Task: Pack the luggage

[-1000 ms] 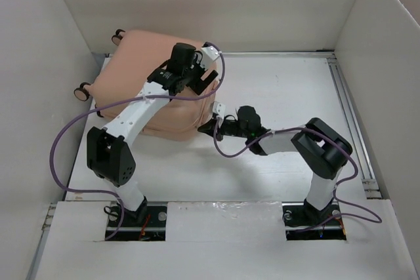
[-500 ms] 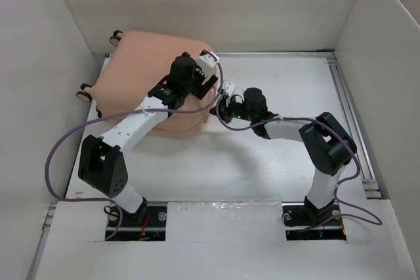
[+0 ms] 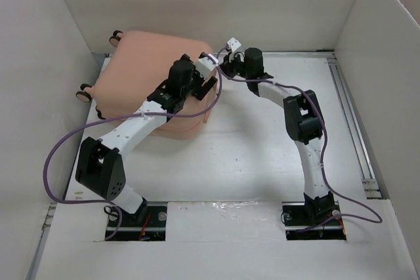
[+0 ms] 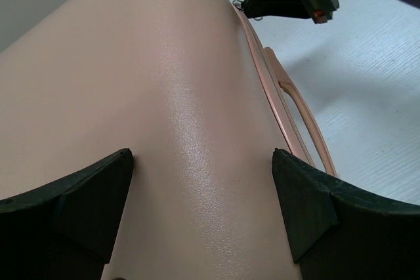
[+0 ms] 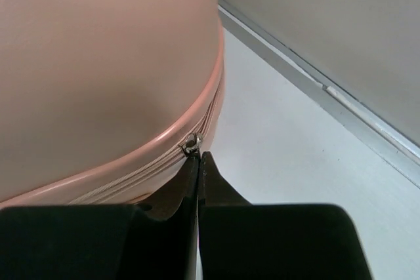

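Note:
The salmon-pink luggage [image 3: 141, 73] lies closed at the back left of the table, wheels to the left. My left gripper [image 3: 197, 85] is open and rests over its lid; both black pads straddle the shell [image 4: 184, 116] near the handle [image 4: 298, 113]. My right gripper [image 3: 226, 63] is shut at the case's far right corner, its tips pinched on the metal zipper pull [image 5: 191, 145] on the zip seam [image 5: 131, 178]. The lining is hidden.
White walls enclose the table on the left, back and right. A metal rail [image 3: 348, 106] runs along the right side and another along the back [image 5: 315, 83]. White tabletop [image 3: 262, 149] stretches in front of and to the right of the case.
My right gripper has swept from the case's near right edge up along its right side to the far right corner. My left gripper slid slightly toward the case's front.

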`<state>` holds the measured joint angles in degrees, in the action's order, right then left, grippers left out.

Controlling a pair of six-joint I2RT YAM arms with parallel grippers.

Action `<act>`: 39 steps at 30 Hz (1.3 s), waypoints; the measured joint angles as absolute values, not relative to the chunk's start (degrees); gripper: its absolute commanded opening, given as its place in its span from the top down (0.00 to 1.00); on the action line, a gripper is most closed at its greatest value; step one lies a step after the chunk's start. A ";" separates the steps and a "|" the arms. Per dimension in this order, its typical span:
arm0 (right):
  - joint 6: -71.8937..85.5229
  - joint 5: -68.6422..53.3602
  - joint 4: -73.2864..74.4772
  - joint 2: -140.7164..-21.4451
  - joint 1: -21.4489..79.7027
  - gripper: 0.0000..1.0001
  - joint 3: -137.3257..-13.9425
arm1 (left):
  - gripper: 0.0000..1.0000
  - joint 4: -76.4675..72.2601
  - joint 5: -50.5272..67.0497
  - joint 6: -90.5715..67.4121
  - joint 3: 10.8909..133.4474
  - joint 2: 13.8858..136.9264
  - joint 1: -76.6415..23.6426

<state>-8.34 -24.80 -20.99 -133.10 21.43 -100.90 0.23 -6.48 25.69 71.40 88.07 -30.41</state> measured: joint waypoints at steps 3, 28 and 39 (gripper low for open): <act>-8.97 -27.33 -19.49 -136.59 20.91 1.00 -106.63 | 0.21 0.12 -7.49 26.30 71.85 88.09 -31.40; -10.66 -35.73 -26.15 -136.42 18.06 1.00 -102.15 | 0.22 16.75 -30.50 21.32 91.15 119.35 -51.22; -10.48 -37.23 -26.98 -135.68 17.10 1.00 -100.66 | 0.21 16.10 -39.31 17.23 94.37 124.99 -51.83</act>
<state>-10.48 -37.23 -26.98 -135.68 17.10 -100.66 16.10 -39.31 17.23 94.37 124.99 -51.83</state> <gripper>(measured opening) 0.009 0.779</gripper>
